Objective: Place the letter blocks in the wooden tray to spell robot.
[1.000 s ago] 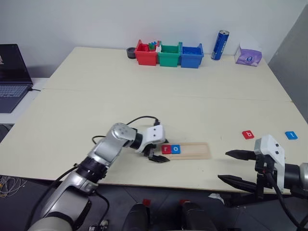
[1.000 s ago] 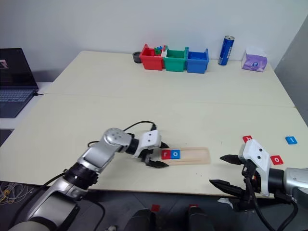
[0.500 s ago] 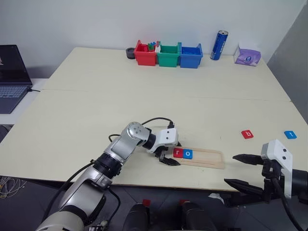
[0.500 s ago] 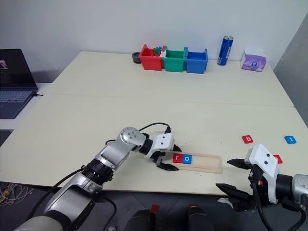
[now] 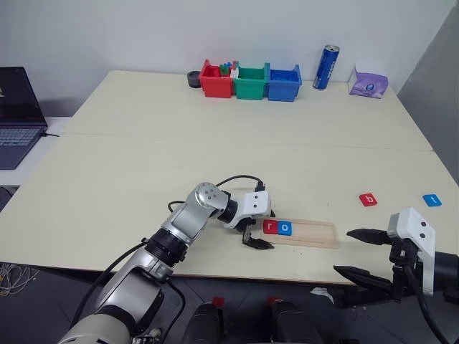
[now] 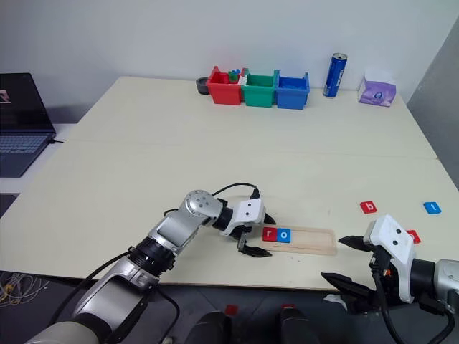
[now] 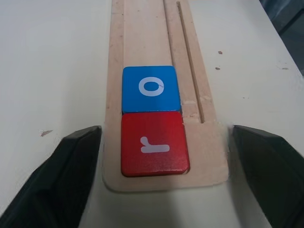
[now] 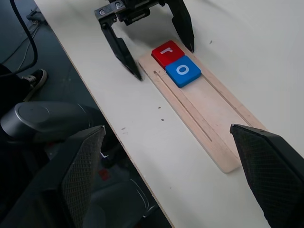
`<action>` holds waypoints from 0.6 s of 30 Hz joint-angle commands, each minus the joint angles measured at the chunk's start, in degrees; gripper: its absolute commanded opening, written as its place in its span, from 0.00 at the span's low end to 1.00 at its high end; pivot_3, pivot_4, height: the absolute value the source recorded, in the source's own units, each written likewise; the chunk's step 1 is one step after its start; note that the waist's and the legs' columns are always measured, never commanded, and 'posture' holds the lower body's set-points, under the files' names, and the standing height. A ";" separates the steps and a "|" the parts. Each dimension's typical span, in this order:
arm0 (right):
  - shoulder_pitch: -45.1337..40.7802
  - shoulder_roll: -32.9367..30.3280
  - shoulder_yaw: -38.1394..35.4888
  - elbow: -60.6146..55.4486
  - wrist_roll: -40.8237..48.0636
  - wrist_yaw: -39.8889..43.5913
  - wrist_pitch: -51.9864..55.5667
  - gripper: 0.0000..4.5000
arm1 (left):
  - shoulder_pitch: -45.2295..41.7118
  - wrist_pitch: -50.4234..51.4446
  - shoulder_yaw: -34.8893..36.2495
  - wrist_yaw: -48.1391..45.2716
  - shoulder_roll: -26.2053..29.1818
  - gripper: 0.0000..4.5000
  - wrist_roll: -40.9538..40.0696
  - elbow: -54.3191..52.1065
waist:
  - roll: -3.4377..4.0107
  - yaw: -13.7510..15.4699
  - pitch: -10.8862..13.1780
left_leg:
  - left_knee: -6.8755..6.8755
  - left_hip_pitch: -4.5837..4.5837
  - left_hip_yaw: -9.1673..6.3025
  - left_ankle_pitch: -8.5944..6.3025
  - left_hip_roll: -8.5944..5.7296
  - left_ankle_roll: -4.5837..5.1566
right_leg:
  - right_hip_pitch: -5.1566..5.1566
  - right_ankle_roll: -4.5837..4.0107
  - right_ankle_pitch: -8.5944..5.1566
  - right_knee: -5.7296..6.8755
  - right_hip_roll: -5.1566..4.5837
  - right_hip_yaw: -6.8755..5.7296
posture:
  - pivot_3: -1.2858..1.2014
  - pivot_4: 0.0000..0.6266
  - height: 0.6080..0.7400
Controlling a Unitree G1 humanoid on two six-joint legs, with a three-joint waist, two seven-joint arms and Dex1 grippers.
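Near the table's front edge [image 5: 215, 266], our left gripper [image 5: 257, 230] straddles the wooden tray's [image 5: 315, 233] end, jaws wide; right gripper [image 5: 358, 252] gapes empty.

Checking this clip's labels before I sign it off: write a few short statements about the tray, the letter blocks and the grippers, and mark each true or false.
1. The wooden tray holds two letter blocks. True: the red r block and the blue o block.
2. The red b block sits in the tray. False: it lies on the table, beyond the tray's right end.
3. The left gripper is open, one finger on each side of the tray's left end. True.
4. The right gripper holds the blue t block. False: it is open and holds nothing; that block lies on the table.
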 commanded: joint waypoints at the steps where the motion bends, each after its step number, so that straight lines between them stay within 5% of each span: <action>1: -0.87 0.12 -0.14 -1.32 -0.19 0.43 -0.80 1.00 | -0.94 -1.17 0.27 -0.04 -0.17 0.99 0.16 -0.32 | 0.00 0.00 0.00 | 0.00 0.00 0.00 0.00 0.00 0.00 | 0.00 0.00 0.00 0.00 0.00 0.00 | 0.52 0.24 1.00; 18: -4.24 3.13 -0.27 2.34 -5.72 -1.32 -4.27 1.00 | 3.09 1.15 5.86 2.97 2.60 0.99 -3.28 -7.26 | -0.01 -0.07 0.01 | 0.00 -0.01 -0.02 0.00 0.06 0.00 | -0.02 0.00 0.00 0.02 0.02 0.01 | 0.52 0.24 1.00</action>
